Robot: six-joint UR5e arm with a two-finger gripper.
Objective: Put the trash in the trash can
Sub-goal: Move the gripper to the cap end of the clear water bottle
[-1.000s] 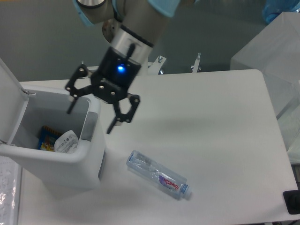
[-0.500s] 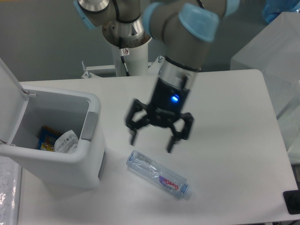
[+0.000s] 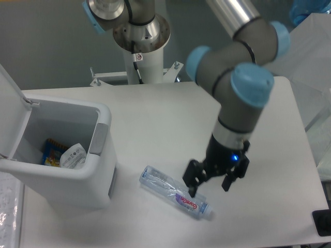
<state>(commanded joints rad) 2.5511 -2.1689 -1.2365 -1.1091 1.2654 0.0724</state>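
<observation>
A clear plastic bottle [image 3: 173,192] with a purple-white label and blue cap lies on its side on the white table, cap end toward the lower right. My gripper [image 3: 209,185] hangs open well above and right of the bottle's cap end, with nothing between its fingers. The white trash can [image 3: 101,170] stands at the left with its lid swung open. Inside it lies a crumpled whitish wrapper [image 3: 72,155] beside a blue-and-yellow packet [image 3: 50,149].
The arm's base column [image 3: 139,46] rises at the table's back edge. A translucent box [image 3: 302,62] sits beyond the right edge of the table. A black object [image 3: 323,222] shows at the lower right corner.
The gripper has swept from above the trash can across the table to the right and down, ending well above the bottle's cap end. The bottle and wrapper have stayed put.
</observation>
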